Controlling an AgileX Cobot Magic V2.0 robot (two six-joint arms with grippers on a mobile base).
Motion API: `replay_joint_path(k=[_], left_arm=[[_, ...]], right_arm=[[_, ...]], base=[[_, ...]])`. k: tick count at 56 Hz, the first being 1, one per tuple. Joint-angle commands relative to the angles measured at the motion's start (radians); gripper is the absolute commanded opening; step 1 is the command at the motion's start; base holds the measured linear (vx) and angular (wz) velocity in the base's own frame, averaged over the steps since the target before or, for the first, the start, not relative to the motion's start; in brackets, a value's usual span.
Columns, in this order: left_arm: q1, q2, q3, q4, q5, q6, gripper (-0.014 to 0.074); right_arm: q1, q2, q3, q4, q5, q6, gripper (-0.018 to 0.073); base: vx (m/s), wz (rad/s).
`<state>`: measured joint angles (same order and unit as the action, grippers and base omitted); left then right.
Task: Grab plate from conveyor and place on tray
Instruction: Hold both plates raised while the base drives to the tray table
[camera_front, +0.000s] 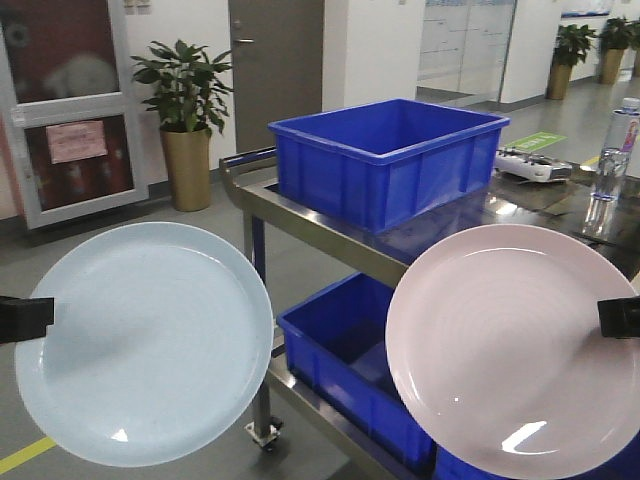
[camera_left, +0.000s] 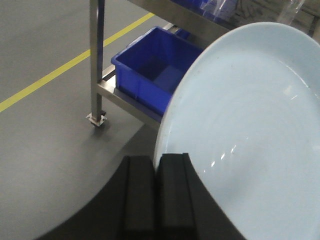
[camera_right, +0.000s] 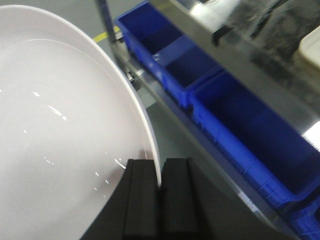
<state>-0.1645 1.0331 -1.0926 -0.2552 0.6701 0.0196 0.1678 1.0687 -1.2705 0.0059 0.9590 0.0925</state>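
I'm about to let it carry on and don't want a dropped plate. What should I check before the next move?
1. Left gripper shut on blue plate rim: ok.
2. Right gripper shut on pink plate rim: ok.
3. Plates apart from each other: ok.
4. Tray in sight for placing: not ok, the right wrist view shows only its edge.
5. Pink plate clear of steel cart: cannot tell, they overlap in the front view.

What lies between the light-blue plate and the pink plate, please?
In the front view, a blue bin on the steel cart's lower shelf fills the gap.
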Motion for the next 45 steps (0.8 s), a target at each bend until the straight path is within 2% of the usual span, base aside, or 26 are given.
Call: replay_joint_path(k=[1, 20, 45], left_arm=[[-0.004, -0.013, -0.031, -0.022, -0.080, -0.001, -0.0006], [-0.004, -0.013, -0.031, -0.022, -0.080, -0.001, -0.0006], [-0.004, -0.013, -0.031, -0.022, -0.080, -0.001, -0.0006]], right_arm=[[-0.004, -0.018, -0.025, -0.006, -0.077, -0.003, -0.0012], [-0.004, -0.018, -0.025, -0.006, -0.077, -0.003, -0.0012], [-0.004, -0.018, -0.025, -0.006, -0.077, -0.003, -0.0012]], base=[[0.45, -0.41], [0.41, -0.48], [0.32, -0.63]])
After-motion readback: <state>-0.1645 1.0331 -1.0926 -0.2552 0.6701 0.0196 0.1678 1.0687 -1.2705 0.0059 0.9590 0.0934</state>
